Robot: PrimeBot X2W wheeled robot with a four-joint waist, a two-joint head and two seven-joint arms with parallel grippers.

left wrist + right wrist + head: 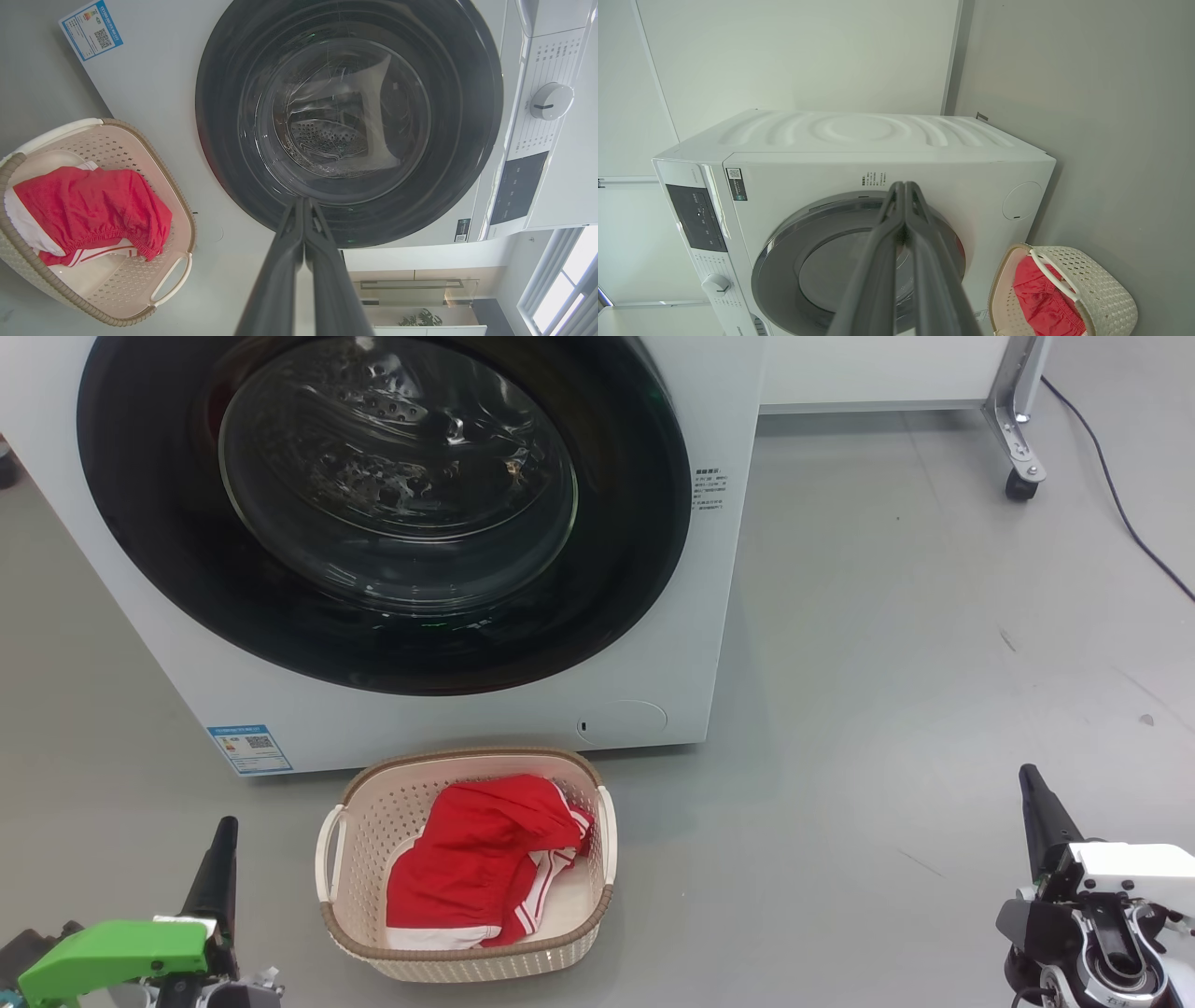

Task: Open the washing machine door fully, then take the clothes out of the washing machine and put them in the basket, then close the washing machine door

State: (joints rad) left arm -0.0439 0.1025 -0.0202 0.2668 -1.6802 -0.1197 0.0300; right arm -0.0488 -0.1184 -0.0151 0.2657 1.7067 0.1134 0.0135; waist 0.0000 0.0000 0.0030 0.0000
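Note:
The washing machine [467, 719] stands straight ahead, its black-rimmed round door [383, 513] closed flat against the front. Through the glass only the steel drum shows. On the floor in front sits the cream basket [597, 859] with the red white-trimmed clothes [476, 868] lying inside. My left gripper [227, 826] is at the lower left, shut and holding nothing, left of the basket. At the lower right my right gripper [1029, 775] is shut and holding nothing, well away from the basket. In the left wrist view the closed fingers [303, 205] point at the door [350, 121]; the basket [140, 140] and clothes [88, 205] lie left.
A white cabinet on a castor [1019, 483] stands behind on the right, with a black cable [1120, 513] trailing across the grey floor. Open floor lies right of the washer. The right wrist view shows the machine [859, 140], the basket [1101, 284] and a wall.

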